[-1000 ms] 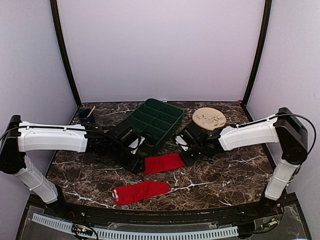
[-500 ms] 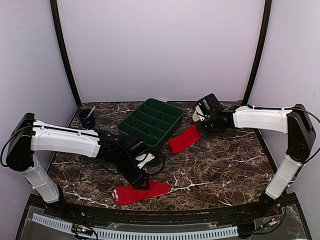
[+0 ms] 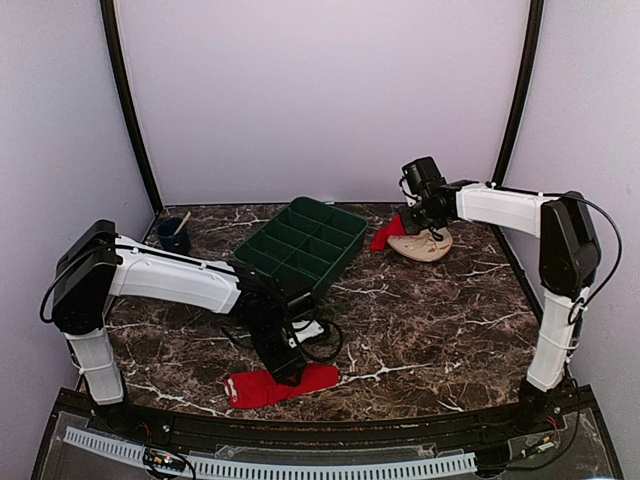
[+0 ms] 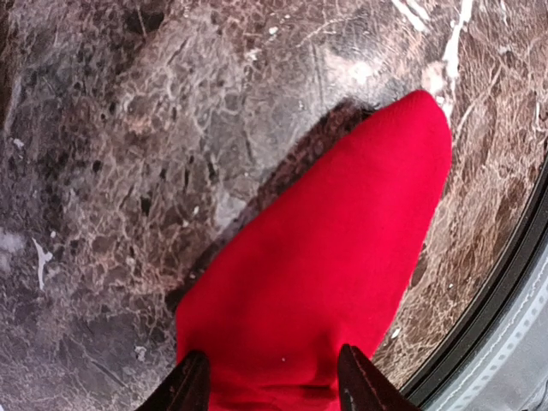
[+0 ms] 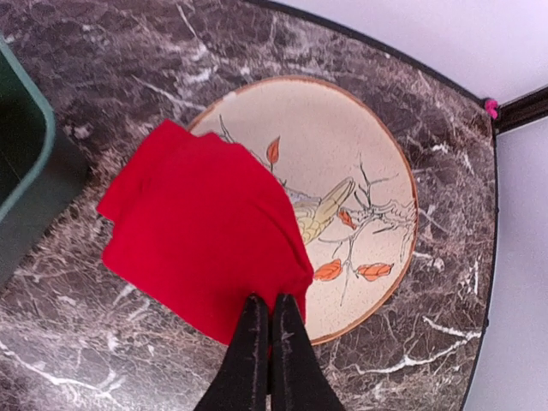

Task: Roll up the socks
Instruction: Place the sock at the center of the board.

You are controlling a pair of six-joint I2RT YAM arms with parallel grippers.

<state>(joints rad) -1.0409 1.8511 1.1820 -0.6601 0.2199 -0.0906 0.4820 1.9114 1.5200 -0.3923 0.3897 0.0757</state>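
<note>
**Two arms, two socks.** We see the left end effector [image 4: 272, 353] low over the near sock [image 4: 325, 257], its two fingers [image 4: 190, 385] standing moderately apart on either side of the middle of the fabric. This sock lies flat on the marbled desk [image 3: 440, 320], close to the front edge. We cannot tell whether the fingers press on the cloth.

The right end effector [image 5: 270, 301] is pinched tight on an edge of the far sock [image 5: 205, 248]. That sock hangs from the fingers above the left rim of the painted plate [image 5: 368, 145], between the plate and the green tray [image 5: 21, 171]. In the overhead view a blue cup [image 3: 172, 235] stands at the far left corner, well apart from both socks.
</note>
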